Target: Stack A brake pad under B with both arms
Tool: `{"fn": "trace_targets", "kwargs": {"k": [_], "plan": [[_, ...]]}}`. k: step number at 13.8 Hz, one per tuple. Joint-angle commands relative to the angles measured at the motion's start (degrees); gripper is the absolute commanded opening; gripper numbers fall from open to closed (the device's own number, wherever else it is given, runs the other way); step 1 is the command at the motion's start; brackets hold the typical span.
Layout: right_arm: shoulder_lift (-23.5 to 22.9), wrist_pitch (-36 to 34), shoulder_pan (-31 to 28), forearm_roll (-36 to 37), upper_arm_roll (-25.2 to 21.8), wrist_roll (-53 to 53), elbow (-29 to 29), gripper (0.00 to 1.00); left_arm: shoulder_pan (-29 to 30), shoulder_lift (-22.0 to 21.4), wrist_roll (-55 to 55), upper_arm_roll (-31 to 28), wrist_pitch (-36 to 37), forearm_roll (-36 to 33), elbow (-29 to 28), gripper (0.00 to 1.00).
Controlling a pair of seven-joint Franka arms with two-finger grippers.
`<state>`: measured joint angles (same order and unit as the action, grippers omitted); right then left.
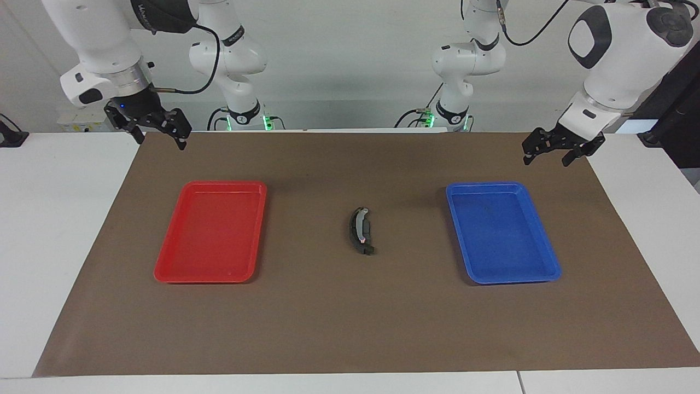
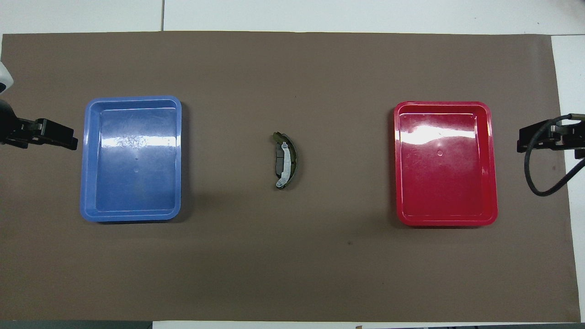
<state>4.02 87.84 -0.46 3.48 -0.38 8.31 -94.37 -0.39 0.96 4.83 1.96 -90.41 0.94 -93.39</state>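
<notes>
Stack: B (image 1: pixel 359 224) lies on the A brake pad (image 2: pixel 279 163) at mid-desk, between red tray (image 1: pixel 210 232) and blue tray (image 1: pixel 500 232) | Left end effector (image 1: pixel 551 156): open, empty, over the mat's edge | Right end effector (image 1: pixel 158 137): likewise | Step: stacking appears complete | Next: none apparent; both arms wait

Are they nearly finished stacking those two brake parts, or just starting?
It looks finished. The long curved piece lies on the small dark pad in the middle of the brown mat, between the empty red tray and blue tray. Nothing is in hand: the left tool and right tool hang open and empty over the mat's ends. Nothing seems left.
</notes>
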Motion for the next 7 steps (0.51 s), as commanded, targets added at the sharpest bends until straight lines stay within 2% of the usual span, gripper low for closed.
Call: {"fn": "trace_targets", "kwargs": {"k": [1, 3, 6, 7], "plan": [[0.1, -0.9, -0.8, -0.9, 0.6, -0.8, 0.4, 1.00, 0.6, 0.1, -0.5, 0.3, 0.1, -0.4, 0.5, 0.99], [0.4, -1.3, -0.9, -1.1, 0.6, -0.9, 0.3, 1.00, 0.6, 0.1, -0.5, 0.3, 0.1, -0.4, 0.5, 0.99], [-1.4, -6.6, -1.1, -3.0, 0.6, -1.2, 4.8, 1.00, 0.6, 0.1, -0.5, 0.3, 0.1, -0.4, 0.5, 0.99], [-1.6, -6.2, -1.0, -2.5, 0.6, -1.7, 5.2, 1.00, 0.6, 0.1, -0.5, 0.3, 0.1, -0.4, 0.5, 0.99]]}}
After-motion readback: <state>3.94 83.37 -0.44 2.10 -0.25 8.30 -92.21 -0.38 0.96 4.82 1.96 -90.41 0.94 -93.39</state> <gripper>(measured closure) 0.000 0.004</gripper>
